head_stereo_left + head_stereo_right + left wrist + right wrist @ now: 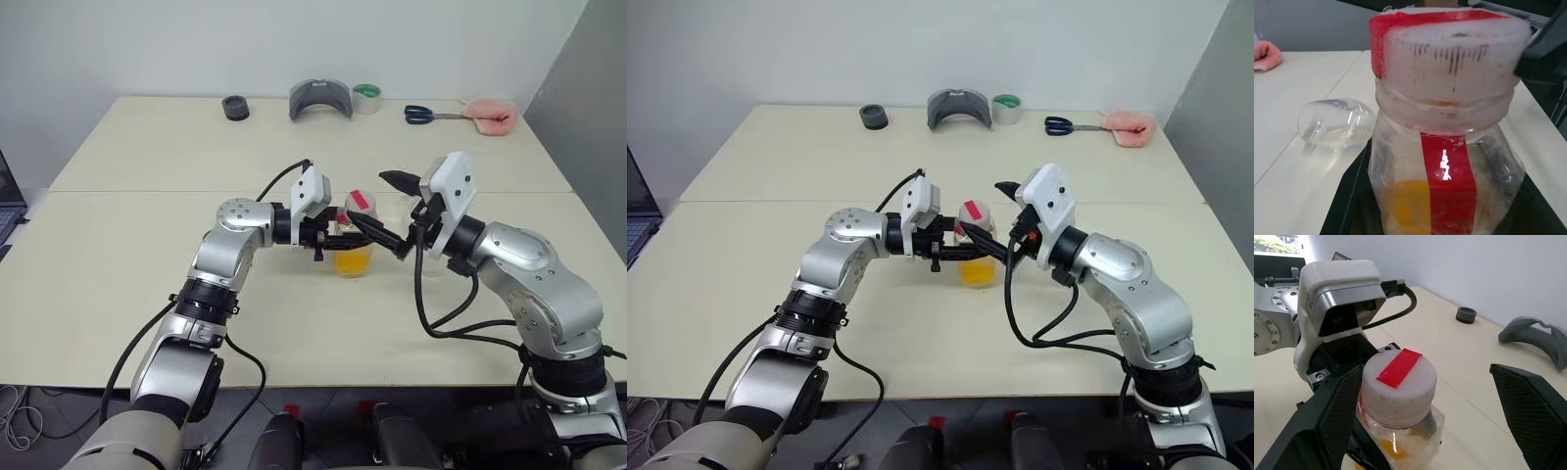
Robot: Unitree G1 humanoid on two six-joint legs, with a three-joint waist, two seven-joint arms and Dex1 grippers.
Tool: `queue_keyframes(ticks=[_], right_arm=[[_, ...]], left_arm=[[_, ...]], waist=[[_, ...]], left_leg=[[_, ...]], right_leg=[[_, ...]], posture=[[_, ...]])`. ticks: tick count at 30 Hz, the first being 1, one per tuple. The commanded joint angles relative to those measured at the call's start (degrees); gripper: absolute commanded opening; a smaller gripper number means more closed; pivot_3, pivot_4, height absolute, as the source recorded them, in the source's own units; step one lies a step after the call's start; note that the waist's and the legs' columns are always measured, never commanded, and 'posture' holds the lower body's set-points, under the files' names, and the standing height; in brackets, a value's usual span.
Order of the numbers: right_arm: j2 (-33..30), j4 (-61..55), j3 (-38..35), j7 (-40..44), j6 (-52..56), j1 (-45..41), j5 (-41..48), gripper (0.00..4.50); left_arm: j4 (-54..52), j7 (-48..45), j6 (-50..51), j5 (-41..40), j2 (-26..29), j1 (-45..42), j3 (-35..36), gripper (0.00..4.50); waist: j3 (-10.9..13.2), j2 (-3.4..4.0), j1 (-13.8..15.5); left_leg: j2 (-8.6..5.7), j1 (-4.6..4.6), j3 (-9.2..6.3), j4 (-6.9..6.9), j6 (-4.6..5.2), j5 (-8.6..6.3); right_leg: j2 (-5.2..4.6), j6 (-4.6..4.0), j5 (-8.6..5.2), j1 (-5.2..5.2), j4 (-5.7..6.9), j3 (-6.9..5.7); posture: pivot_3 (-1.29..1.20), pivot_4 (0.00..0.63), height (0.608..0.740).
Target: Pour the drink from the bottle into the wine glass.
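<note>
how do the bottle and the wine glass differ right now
The bottle stands upright; the wine glass lies on its side on the table. The bottle holds orange drink; the glass looks empty. The left pincer grips the bottle; nothing holds the glass. Both are clear.

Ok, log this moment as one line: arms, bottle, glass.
left pincer: shut on bottle | right pincer: open around cap | cap: on | wine glass: on its side, no drink in it
</note>
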Motion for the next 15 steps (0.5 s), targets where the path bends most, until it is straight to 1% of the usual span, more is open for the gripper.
queue_keyframes(ticks=[1,15], right_arm=[[-1.0,-2.3,-2.3,-0.3,0.4,0.2,0.8,4.38],[-3.0,-2.2,-2.6,-0.5,0.2,0.7,1.2,4.38]], left_arm=[[-2.3,-0.5,-0.6,-0.8,0.3,-0.8,0.5,1.81],[-2.4,-0.6,-0.6,-0.9,0.4,-0.6,0.5,1.81]], waist=[[0.0,0.00,0.0],[0.0,0.00,0.0]], left_leg=[[0.00,0.00,0.00,0.00,0.00,0.00],[0.00,0.00,0.00,0.00,0.00,0.00]], right_leg=[[0.00,0.00,0.00,0.00,0.00,0.00],[0.00,0.00,0.00,0.00,0.00,0.00]], posture=[[0.00,0.150,0.740],[0.00,0.150,0.740]])
